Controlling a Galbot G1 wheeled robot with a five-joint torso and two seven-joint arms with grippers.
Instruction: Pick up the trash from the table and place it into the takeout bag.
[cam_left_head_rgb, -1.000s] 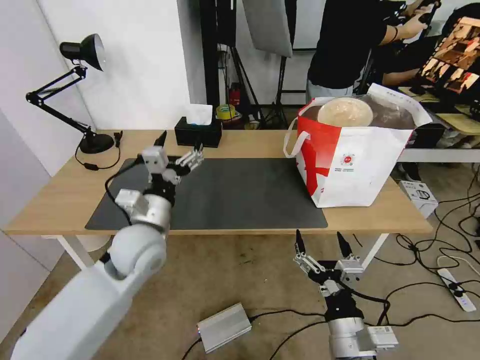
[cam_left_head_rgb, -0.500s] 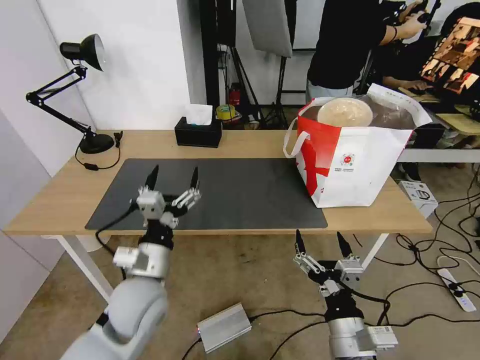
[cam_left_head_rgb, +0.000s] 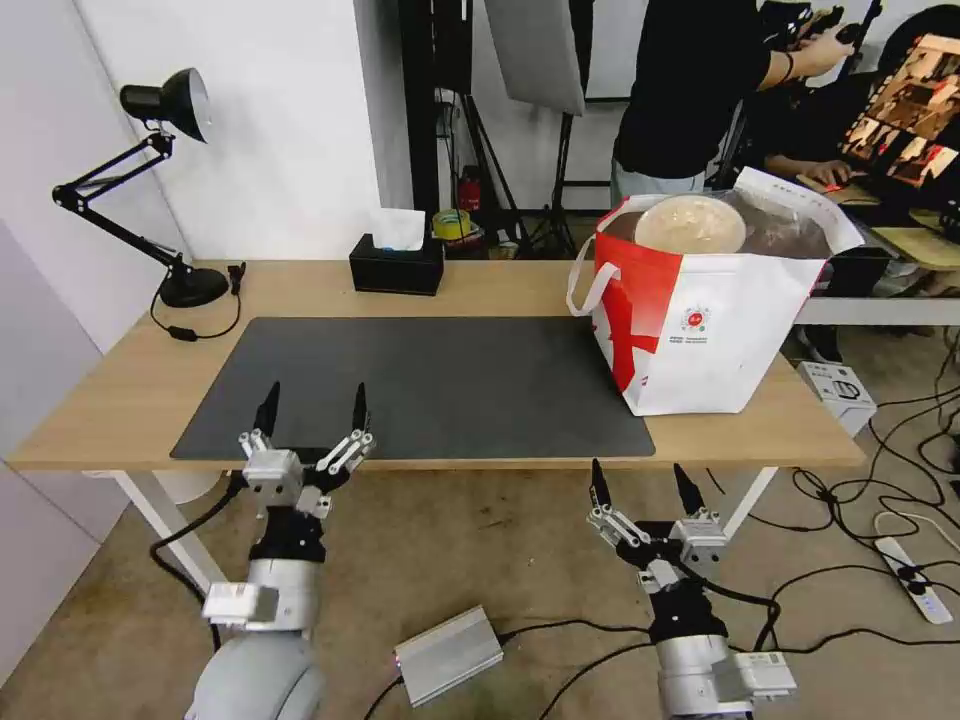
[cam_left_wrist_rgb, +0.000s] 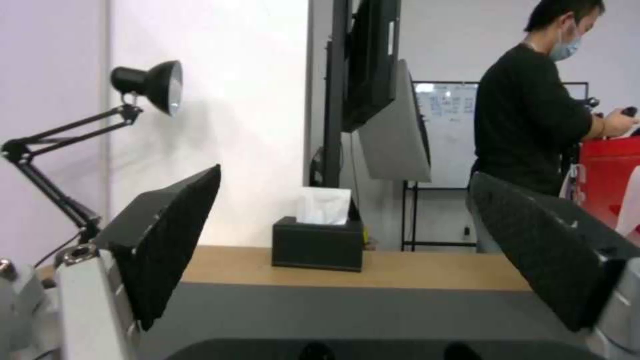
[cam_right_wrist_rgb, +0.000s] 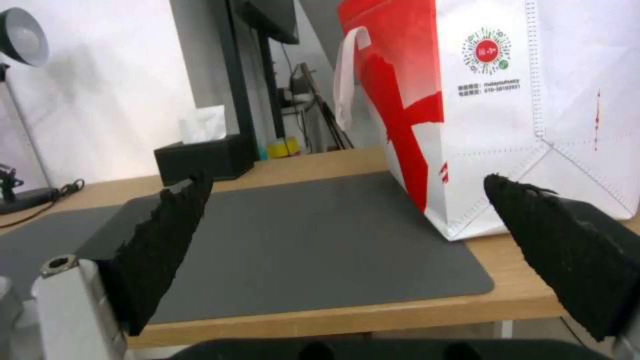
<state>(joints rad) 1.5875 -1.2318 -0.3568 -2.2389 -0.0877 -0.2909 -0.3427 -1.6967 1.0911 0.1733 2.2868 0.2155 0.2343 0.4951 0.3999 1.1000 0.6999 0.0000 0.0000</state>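
Black-tipped fingers of the left gripper (cam_left_head_rgb: 311, 409) stood apart at the table's (cam_left_head_rgb: 120, 390) front edge; the right gripper (cam_left_head_rgb: 643, 487), also spread, hung in front of it. Near the right end, the takeout bag (cam_left_head_rgb: 715, 330) held a beige bowl (cam_left_head_rgb: 690, 224), its other contents hidden.

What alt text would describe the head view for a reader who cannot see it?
A white and red bag stands on the right of a wooden table, with a beige bowl at its top. Both tools, left and right, hang open at the table's near edge, holding nothing.
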